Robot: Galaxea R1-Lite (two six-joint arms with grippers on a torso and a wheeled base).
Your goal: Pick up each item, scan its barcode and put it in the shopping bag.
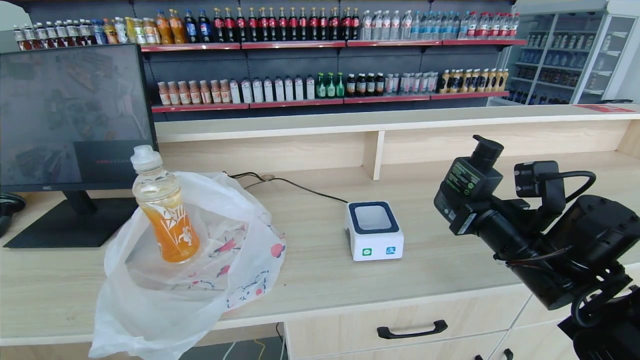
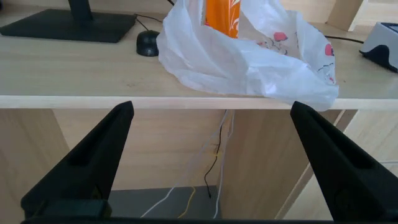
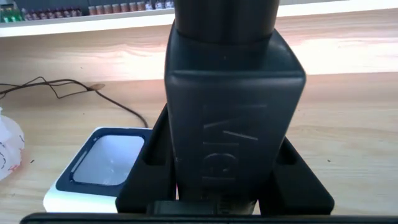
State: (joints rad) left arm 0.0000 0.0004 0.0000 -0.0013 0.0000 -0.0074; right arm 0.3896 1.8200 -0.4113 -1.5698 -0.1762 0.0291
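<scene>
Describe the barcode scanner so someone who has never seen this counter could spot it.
On the wooden counter, look just right of the white plastic bag holding an orange drink. The scanner is the small white box with a dark-rimmed window on top and a black cable running behind it.

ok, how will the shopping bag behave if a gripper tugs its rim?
Probably floppy: the shopping bag is thin crumpled film, sagging over the counter edge. Likely light itself, so a tug may drag it rather than open it. The orange drink bottle standing inside could topple as the film shifts.
</scene>
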